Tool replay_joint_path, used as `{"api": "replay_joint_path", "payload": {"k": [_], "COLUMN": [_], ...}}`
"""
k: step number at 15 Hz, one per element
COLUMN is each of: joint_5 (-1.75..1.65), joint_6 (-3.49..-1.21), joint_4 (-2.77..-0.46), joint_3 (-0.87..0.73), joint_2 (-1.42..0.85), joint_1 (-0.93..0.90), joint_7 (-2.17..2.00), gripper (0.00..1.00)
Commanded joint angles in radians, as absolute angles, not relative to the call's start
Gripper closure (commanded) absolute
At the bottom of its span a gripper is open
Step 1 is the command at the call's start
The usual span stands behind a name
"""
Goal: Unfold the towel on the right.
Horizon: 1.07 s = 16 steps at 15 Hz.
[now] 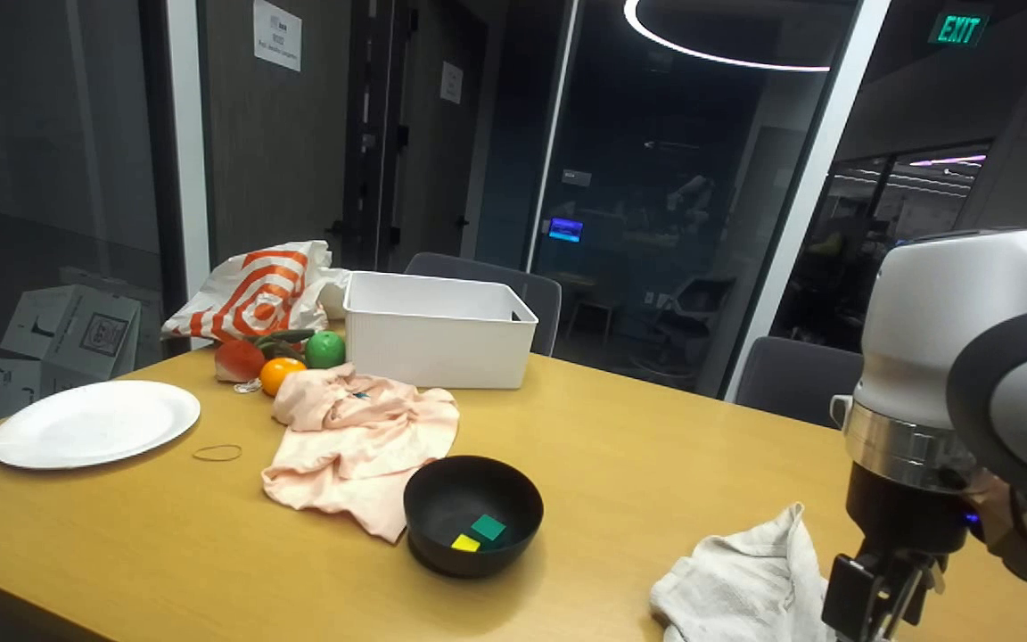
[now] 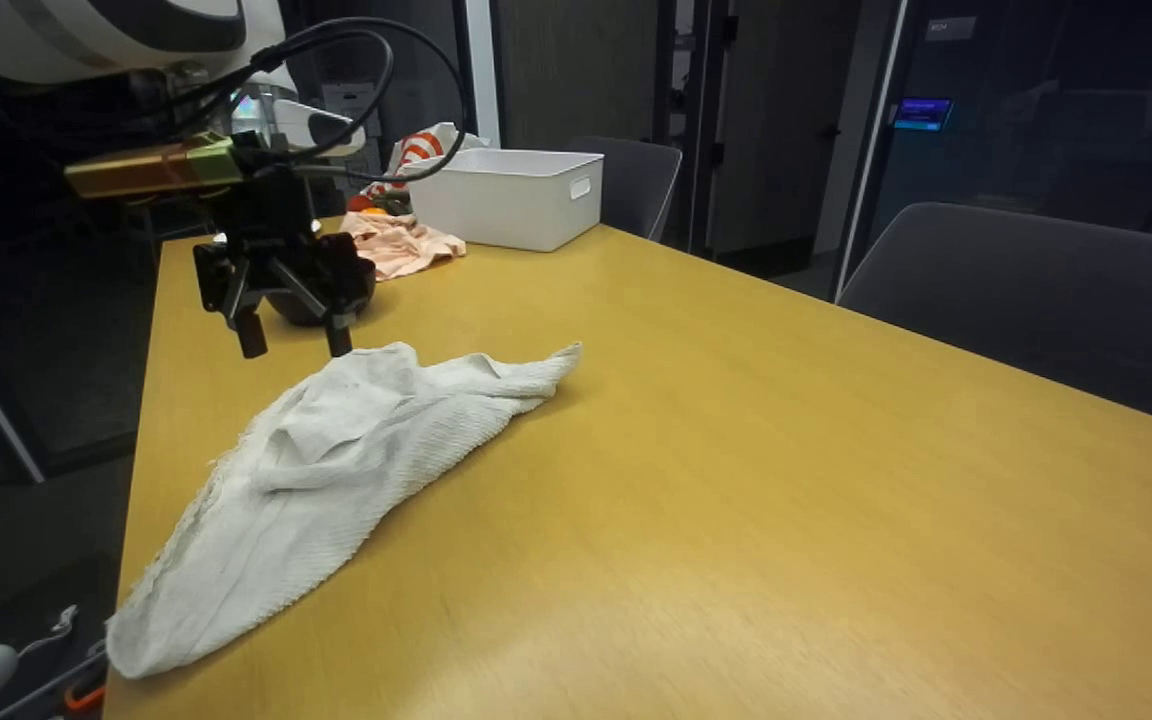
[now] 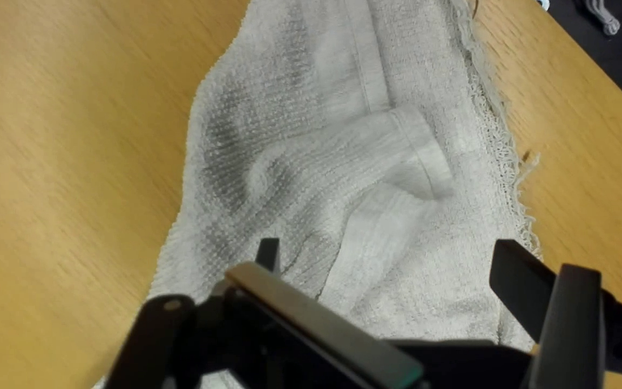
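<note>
Your pincer (image 2: 297,348) stands wide with nothing in its grasp, pointing down over the towel (image 2: 316,510), which lies rumpled and doubled over on the tabletop (image 2: 786,480), one end reaching close to its edge. You seem to be lining up a pinch. In the wrist view, a hemmed corner (image 3: 428,162) lies folded onto the rest of it, so that looks the best place to take hold. Come down gently, close on the top layer alone, and check that the layer beneath lies flat before you raise anything. Then peel it low and slow over its fold toward the middle of the tabletop, away from the frayed edge (image 3: 497,135); lifting high would probably drag the whole towel along or bunch it up.
</note>
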<state>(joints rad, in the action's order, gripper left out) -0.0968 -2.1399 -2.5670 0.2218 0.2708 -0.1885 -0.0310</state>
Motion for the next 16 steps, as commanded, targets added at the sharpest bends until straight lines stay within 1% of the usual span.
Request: {"api": "replay_joint_path", "payload": {"k": [1,8,16], "joint_5": [-0.062,0.029,0.03], "joint_6": [-2.152,-2.222,-2.255], "joint_4": [-2.557,-2.567,-2.567], "joint_3": [0.205,0.201,0.22], "joint_2": [0.236,0.155,0.063], "joint_1": [-0.196,-0.2,-0.214], "joint_7": [-0.011,-0.011,-0.021], "gripper": [0.0,0.0,0.0]}}
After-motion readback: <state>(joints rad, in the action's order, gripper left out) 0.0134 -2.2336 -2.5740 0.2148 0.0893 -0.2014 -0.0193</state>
